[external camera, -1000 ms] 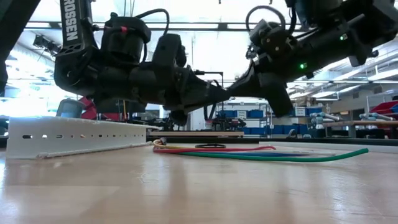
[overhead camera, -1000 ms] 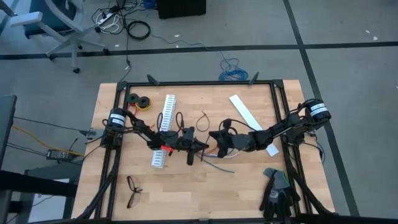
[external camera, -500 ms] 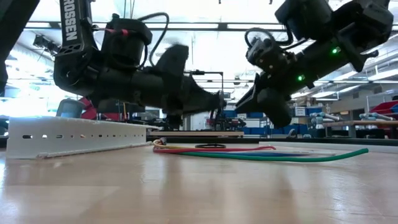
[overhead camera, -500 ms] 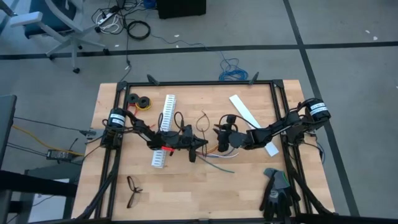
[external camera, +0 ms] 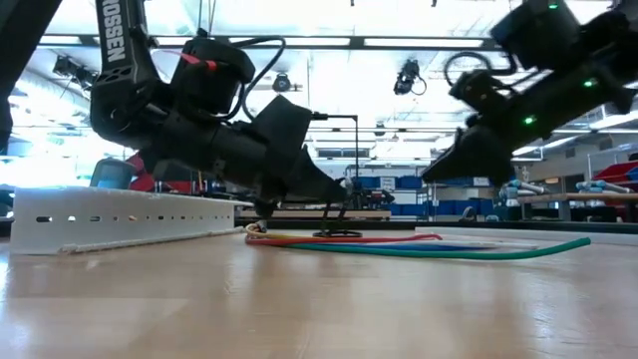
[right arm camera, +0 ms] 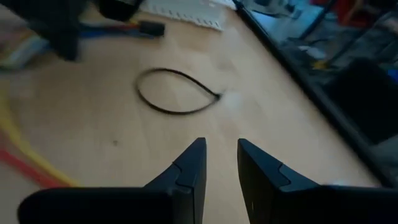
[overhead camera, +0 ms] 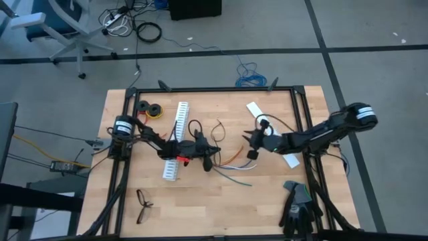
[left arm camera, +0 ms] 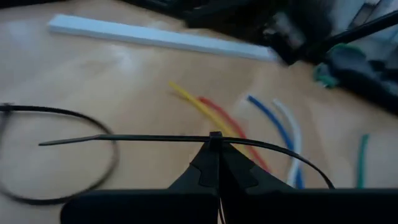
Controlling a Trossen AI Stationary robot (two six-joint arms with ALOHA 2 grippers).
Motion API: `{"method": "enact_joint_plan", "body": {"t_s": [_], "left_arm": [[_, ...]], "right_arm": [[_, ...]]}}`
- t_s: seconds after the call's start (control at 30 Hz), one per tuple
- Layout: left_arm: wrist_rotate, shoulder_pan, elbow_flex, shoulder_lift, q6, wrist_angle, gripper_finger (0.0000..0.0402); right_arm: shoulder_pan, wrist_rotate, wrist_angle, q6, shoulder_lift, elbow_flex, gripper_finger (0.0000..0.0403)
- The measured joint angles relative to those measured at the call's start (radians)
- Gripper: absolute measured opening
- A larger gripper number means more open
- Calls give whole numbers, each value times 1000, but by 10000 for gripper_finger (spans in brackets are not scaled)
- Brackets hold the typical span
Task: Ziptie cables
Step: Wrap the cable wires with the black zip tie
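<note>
The cables (overhead camera: 231, 163) lie loose on the table's middle: yellow, red, blue, white and green wires (left arm camera: 219, 118), flat on the wood (external camera: 399, 244). My left gripper (overhead camera: 208, 159) hangs just above their left ends, shut on a thin black ziptie (left arm camera: 124, 138). A second ziptie, looped, lies on the table beyond the cables (overhead camera: 219, 130) and shows in the right wrist view (right arm camera: 177, 93). My right gripper (overhead camera: 250, 146) is open and empty, to the right of the cables, with its fingers (right arm camera: 221, 158) a little apart. My left gripper pinches the ziptie near its middle (left arm camera: 214, 135) between its two fingertips. The ziptie lies across the fingers. It is lifted clear of the table, about level over the cables, with its one end (left arm camera: 311, 171) curving down.
A white slotted strip (overhead camera: 177, 137) lies left of the cables. A flat white strip (overhead camera: 267, 127) lies at the back right. Black eyeglasses (overhead camera: 142, 204) lie at the near left, gloves (overhead camera: 294, 204) at the near right, and tape rolls (overhead camera: 150, 108) at the far left.
My right gripper has drawn back from my left gripper's tip toward the table's right edge. My left gripper has tipped its fingers down toward the cables, still holding the ziptie.
</note>
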Motion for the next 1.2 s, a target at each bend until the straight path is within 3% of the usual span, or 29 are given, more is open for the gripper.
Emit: {"method": "enact_joint_plan", "body": {"t_s": [0.1, 0.27, 0.63, 0.9, 1.2], "left_arm": [[-1, 32, 0, -64, 31, -137, 1], [-2, 87, 6, -197, 81, -411, 1], [-36, 120, 20, -315, 138, -780, 1], [-113, 92, 28, -314, 146, -819, 1], [-124, 91, 63, -354, 243, -861, 1]], "right_arm": [[-8, -108, 10, 54, -85, -53, 76], [-12, -175, 13, 155, -149, -83, 76], [-14, -230, 74, 346, -98, -83, 75], [-41, -450, 103, 392, 41, 20, 75], [-48, -454, 137, 380, 213, 144, 75]]}}
